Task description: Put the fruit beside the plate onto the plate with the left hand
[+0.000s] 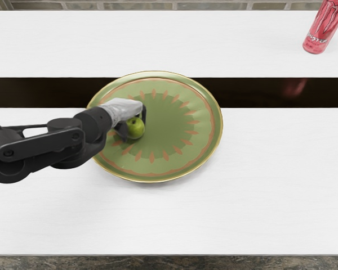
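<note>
Over the plate (183,138), toward nine o'clock, my left hand (125,114) grips the apple (136,128); next I should let go.

1 head view, high above table (259,202), slanting down (fairly near)

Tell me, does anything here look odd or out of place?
The green plate straddles a dark strip in the white tabletop rather than sitting fully on one side of it. The red can at the far right stands upright. Nothing is spilled or broken.
</note>
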